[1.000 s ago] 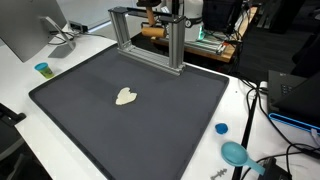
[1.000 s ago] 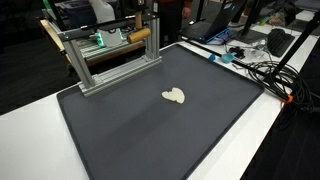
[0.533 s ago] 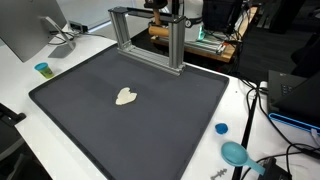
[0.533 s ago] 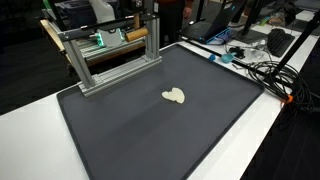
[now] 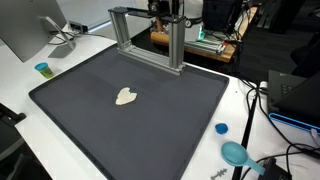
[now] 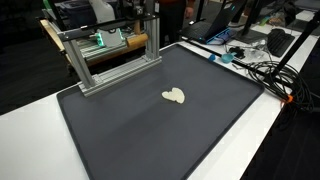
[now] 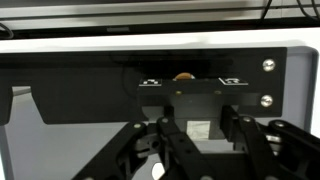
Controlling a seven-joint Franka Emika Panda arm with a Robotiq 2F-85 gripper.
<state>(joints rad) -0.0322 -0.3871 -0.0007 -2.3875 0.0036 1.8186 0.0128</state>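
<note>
My gripper (image 7: 199,124) rises from the bottom of the wrist view. Its two black fingers are closed on a brown wooden piece. In both exterior views the gripper (image 5: 165,14) (image 6: 135,6) hangs behind the aluminium frame (image 5: 178,45) (image 6: 80,62) at the far edge of the dark mat (image 5: 160,125) (image 6: 150,135), partly in view above the frame's top plate. The brown wooden piece (image 6: 134,34) shows in it. A small cream, heart-like piece (image 5: 126,96) (image 6: 174,96) lies alone on the mat, far from the gripper.
A monitor (image 5: 25,30) and a small blue cup (image 5: 42,69) stand at one side of the white table. A blue cap (image 5: 221,128), a teal tool (image 5: 235,153) and cables (image 6: 262,70) lie at the other. A black plate with screws (image 7: 268,100) faces the wrist camera.
The wooden piece seen behind the frame has slid sideways with the arm and is now partly hidden by a post. The cream piece has not moved.
</note>
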